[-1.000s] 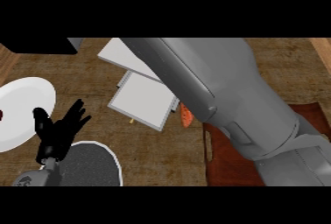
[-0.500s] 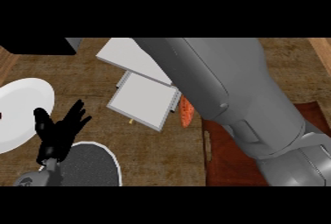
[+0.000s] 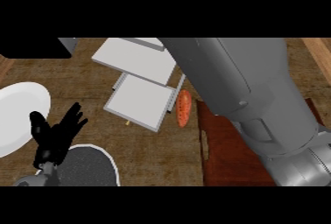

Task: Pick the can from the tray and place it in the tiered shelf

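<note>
One orange carrot-like item (image 3: 184, 108), lying between tiered shelf (image 3: 139, 100) and red-brown tray (image 3: 226, 157), just beside both, half hidden by right forearm (image 3: 245, 87). Likely hazard: knocking it against the shelf's edge, with the view blocked. Right hand out of sight, state unknown; left hand (image 3: 55, 133) open, fingers up, resting lower left.

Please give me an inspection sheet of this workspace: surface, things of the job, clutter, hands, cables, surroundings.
Surface: wooden counter, brown grain.
Job's things: white tiered shelf, three levels showing; reddish-brown tray partly behind the right forearm; can not seen.
Clutter: orange carrot-like item between shelf and tray; white plate at left; dark grey round mat with white rim at lower left.
Hands: left hand open, fingers up, resting near the plate; right hand not in view.
Cables: nothing seen.
Surroundings: black object at upper left.
</note>
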